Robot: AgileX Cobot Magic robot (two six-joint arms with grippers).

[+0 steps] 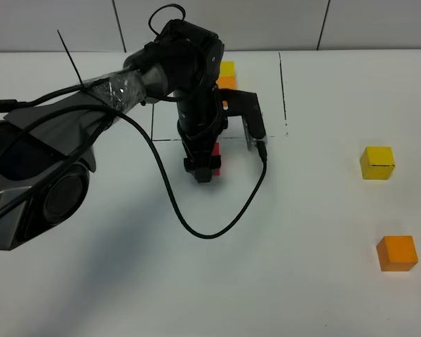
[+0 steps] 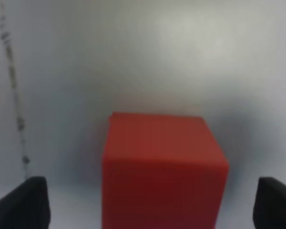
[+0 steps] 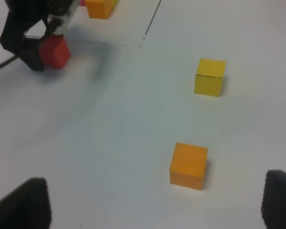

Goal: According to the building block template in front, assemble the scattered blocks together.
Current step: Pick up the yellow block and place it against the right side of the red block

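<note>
Black left gripper point(image 2: 150, 204) has its jaws spread wide, straddling the red cube point(image 2: 164, 167). There is a gap on both sides and neither fingertip touches it. The cube sits flat on the white table point(image 1: 316, 295), not gripped. In the overhead view it is at frame centre under the left arm, mostly hidden, just below the lower line of the drawn black frame. It probably lies outside the line, but the arm covers that edge.

Template point(image 1: 226, 76) is at upper centre inside the frame. Only its yellow and orange cubes peek out behind the arm.

Right gripper point(image 3: 155, 205) also has its jaws wide apart with nothing between them, and hangs over bare table. It is out of the overhead frame.

Yellow cube point(image 1: 377, 162) is at the right edge, mid height, well apart from the red one. Orange cube point(image 1: 397, 253) is below it at lower right, near but not touching. Both sit flat, clear of either gripper.
</note>
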